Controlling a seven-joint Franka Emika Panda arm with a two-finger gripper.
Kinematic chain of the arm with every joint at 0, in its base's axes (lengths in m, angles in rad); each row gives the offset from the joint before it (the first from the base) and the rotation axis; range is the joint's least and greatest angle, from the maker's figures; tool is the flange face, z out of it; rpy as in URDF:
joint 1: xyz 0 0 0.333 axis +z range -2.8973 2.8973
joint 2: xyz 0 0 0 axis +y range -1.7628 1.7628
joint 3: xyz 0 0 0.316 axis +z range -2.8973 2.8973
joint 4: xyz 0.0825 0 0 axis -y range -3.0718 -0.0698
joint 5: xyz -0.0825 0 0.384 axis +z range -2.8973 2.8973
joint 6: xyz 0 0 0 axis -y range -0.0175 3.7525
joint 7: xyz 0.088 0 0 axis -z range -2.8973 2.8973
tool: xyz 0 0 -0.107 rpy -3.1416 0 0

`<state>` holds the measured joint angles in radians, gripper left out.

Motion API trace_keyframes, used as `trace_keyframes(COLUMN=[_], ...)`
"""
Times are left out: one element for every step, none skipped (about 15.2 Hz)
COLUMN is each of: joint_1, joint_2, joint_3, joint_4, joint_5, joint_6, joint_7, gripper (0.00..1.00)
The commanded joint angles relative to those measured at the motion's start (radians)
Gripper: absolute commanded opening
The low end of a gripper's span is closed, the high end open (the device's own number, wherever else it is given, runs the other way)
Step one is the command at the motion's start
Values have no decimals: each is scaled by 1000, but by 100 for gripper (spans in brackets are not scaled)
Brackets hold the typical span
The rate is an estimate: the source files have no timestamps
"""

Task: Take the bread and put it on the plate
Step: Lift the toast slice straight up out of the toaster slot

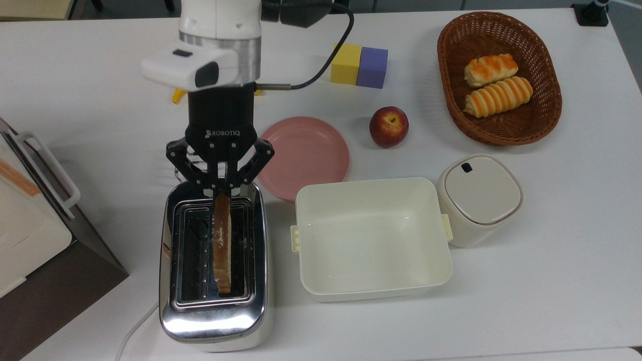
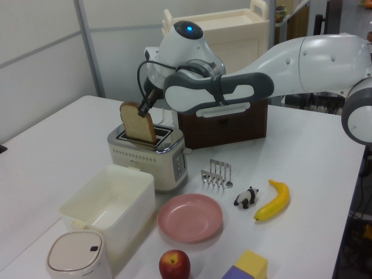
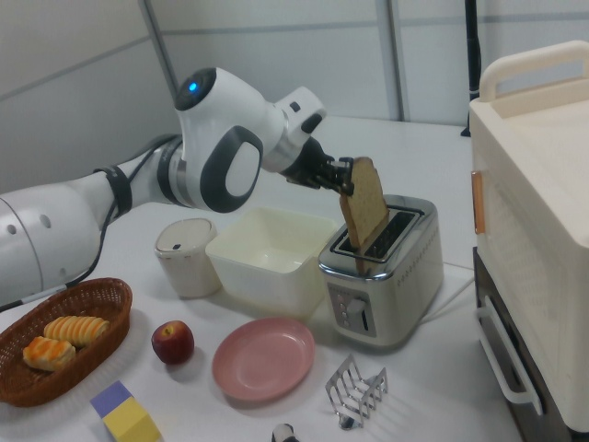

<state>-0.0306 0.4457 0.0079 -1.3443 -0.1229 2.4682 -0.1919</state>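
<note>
Above toaster (image 1: 213, 260), bread (image 2: 138, 122) upright, top corner pinched by gripper (image 1: 220, 192).

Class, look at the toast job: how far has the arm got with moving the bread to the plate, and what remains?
Done: the gripper has gripped the bread by its top corner. In hand: the slice is mostly raised out of the toaster, its lower edge at the slot in the right view. Left: lift it clear, carry it to the pink plate, which sits bare beside the toaster, lay it down and let go.

Bread (image 2: 138, 122) above toaster (image 2: 149, 153), plate (image 2: 190, 218) beside tub (image 2: 108, 206) in the left view.
</note>
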Motion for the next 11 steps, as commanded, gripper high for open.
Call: trace_keyframes(joint_1=[-5, -3, -3, -3, -3, -3, -2, 0, 4, 8, 11], joint_2=[-91, -104, -116, -130, -145, -160, -191, -215, -240, -255, -275], joint_3=[7, 7, 7, 7, 9, 7, 9, 9, 10, 12, 18], joint_4=[-35, -36, -36, -36, -42, -49, -64, -76, -82, -82, -82], joint_5=[6, 6, 6, 8, 9, 15, 23, 26, 34, 43, 54], joint_6=[9, 9, 8, 5, -3, -17, -69, -113, -177, -234, -300], joint_7=[26, 35, 43, 45, 45, 45, 43, 42, 42, 42, 40], gripper=[0, 0, 0, 0, 0, 0, 0, 0, 0, 0, 0])
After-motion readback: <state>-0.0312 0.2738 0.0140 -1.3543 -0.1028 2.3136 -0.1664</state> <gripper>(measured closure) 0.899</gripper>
